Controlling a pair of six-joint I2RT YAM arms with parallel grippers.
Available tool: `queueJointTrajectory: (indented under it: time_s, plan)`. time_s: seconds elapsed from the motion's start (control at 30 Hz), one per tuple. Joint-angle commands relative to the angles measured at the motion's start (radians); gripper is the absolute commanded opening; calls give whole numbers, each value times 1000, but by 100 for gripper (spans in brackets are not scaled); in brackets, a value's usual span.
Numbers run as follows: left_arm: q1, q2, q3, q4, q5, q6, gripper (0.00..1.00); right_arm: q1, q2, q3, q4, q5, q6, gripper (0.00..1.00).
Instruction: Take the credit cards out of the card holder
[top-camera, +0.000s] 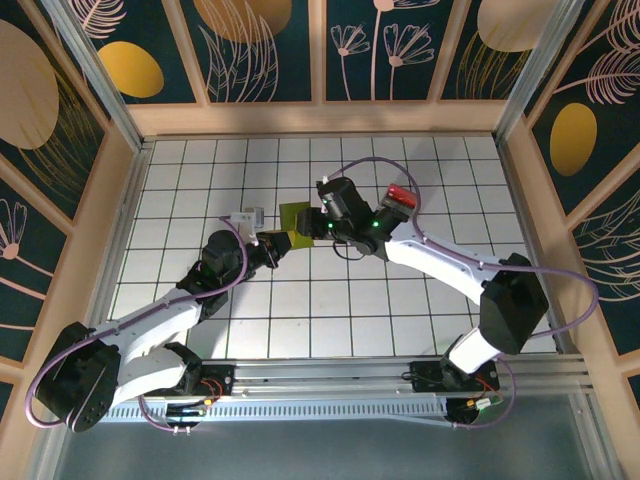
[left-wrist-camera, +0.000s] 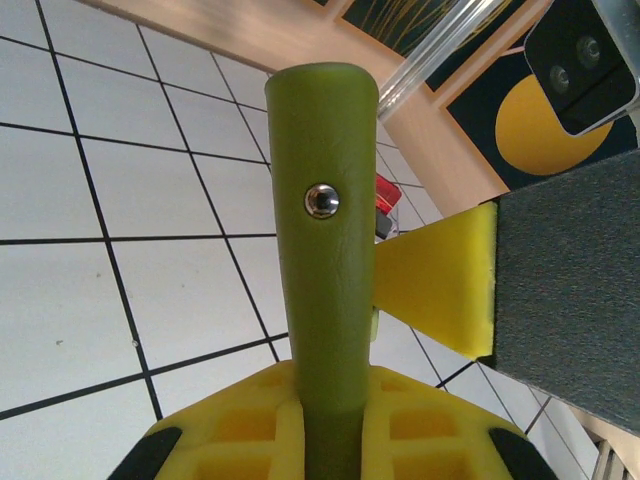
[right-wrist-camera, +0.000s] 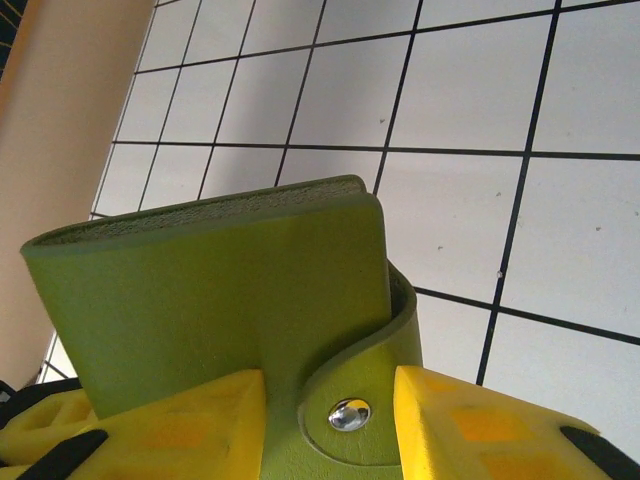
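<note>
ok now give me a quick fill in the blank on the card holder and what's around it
1. The card holder is ___ in colour.
2. The snap on its strap is ___ in shape.
3. The left claw is shut on the ___.
4. The small object lying just beyond the right arm is ___ in colour.

Missing words: green; round; card holder; red

Yellow-green card holder (top-camera: 295, 218), snapped shut, mid-table
</note>
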Motion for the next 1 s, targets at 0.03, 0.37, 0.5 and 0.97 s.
queueJointTrajectory:
  time_s: [0.03,0.37,0.5,0.97]
  plan:
    - [-5,-7,24,86,9,-12,0,7,31,33,-37,33,-7,38]
    - [-4,-24,13,97,-6,-25,0,3,51,38,-88,104,8,27]
    - [-5,-37,12,93,-27,-26,0,2,49,35,-102,118,15,23]
    - [-4,-41,4,97,-73,-50,0,-27,8,5,-104,111,27,8]
